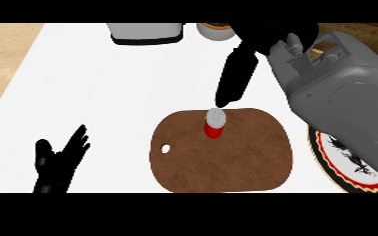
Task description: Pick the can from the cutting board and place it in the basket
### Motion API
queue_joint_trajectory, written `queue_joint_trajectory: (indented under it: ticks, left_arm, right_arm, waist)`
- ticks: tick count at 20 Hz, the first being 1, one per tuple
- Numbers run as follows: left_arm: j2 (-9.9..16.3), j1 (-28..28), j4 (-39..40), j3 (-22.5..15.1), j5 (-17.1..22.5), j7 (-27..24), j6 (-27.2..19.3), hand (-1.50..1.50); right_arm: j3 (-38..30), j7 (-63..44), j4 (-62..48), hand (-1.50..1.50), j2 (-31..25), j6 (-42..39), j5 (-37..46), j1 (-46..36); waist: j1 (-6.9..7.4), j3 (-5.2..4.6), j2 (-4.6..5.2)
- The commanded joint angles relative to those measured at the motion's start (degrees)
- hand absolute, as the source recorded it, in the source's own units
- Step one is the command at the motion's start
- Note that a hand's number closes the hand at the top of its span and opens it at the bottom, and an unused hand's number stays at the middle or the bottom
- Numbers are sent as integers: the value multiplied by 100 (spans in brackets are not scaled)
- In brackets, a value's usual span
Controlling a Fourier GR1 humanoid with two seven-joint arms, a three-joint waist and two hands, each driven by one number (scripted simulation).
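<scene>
White counter [111, 80]: right hand [238, 72] partly hides the can [214, 122] top.

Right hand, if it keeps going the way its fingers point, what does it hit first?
Most likely the can. The right hand has its fingers straight, pointing down toward the can's top on the cutting board. Whether they already touch it is unclear, since depth is hard to judge.

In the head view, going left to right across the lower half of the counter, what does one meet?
Open black left hand resting at the lower left → brown rounded wooden cutting board → small red can with a silver top standing on that board → round plate with a dark red and gold rim at the right edge.
</scene>
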State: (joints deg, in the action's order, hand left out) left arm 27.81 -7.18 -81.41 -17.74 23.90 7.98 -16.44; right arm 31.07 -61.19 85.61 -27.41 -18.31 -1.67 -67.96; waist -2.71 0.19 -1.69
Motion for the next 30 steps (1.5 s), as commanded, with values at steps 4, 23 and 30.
queue_joint_trajectory:
  ticks: [4,23,30]
  left_arm:
    - [-112,-150,108,-108,-57,95,12,0]
    - [-299,-74,123,-59,-341,214,112,0]
    - [-350,-178,247,11,-393,63,285,0]
  right_arm:
    - [111,-1559,714,-150,-445,-834,-1074,-7]
    - [783,-1061,1357,-150,-368,464,-1,1436]
    - [879,-651,964,-150,-359,300,346,1865]
  waist:
    - [50,-28,64]
    - [270,-21,150]
    - [296,-21,162]
